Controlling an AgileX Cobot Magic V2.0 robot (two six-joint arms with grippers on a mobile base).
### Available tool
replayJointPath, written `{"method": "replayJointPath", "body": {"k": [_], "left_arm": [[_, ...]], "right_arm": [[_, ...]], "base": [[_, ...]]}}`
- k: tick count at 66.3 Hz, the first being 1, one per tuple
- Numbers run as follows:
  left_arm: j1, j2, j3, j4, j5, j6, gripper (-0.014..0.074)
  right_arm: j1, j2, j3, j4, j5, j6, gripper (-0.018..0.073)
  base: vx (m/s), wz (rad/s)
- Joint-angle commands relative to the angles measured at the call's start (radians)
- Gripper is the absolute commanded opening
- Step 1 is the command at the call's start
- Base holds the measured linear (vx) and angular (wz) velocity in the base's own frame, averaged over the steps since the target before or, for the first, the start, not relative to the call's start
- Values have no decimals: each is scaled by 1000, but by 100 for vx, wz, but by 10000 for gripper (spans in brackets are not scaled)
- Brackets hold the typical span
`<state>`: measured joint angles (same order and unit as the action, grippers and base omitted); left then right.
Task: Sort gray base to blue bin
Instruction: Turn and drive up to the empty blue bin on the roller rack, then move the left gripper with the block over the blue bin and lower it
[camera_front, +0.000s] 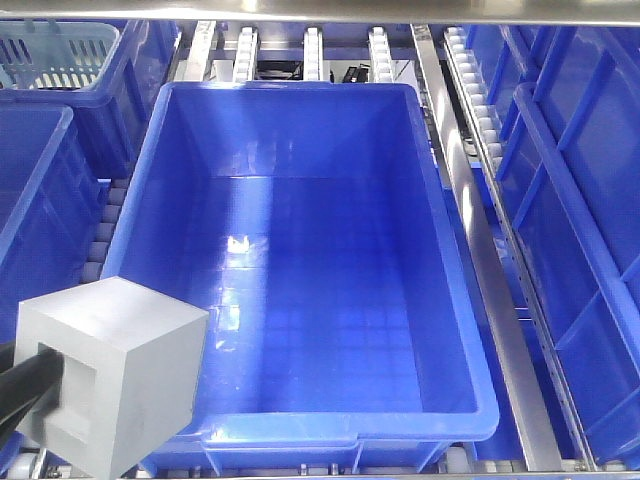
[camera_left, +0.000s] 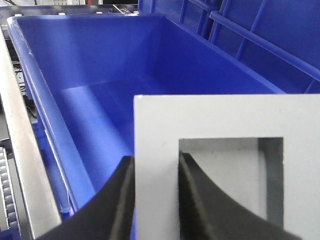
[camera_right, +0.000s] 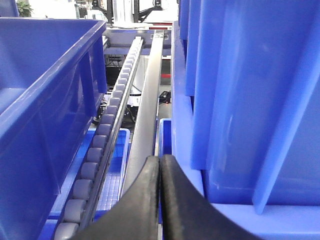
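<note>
The left gripper grips one wall of the gray block, with one finger inside the block's square recess. The block hangs in the air by the near-left corner of the blue bin. The right gripper is closed on nothing.

Roller tracks are carrying the blue bin. Other blue totes are sitting left and right of the blue bin, with a metal rail running along its right side.
</note>
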<state>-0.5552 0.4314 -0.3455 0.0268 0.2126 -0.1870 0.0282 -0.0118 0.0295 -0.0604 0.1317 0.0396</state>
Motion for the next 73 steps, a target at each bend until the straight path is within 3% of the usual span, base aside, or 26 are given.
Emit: {"method": "replayJointPath", "body": {"k": [1,45,52,73], "left_arm": [[-7,-1,-33,-5,-106,-4,-6],[-7,-1,-33,-5,-122,-4,-6],[-7,0,-33,-42,-117,-24,-6],[-6,196,-154,31,-213,-23,8]], "right_arm": [[-3,-12,15,-6,-74,-6,-9],[-3,-12,15,-6,-74,-6,-9],[-3,-12,15,-6,-74,-6,-9],[-3,-12,15,-6,-74,-6,-9]], "base": [[0,0],[0,0],[0,0],[0,0]]}}
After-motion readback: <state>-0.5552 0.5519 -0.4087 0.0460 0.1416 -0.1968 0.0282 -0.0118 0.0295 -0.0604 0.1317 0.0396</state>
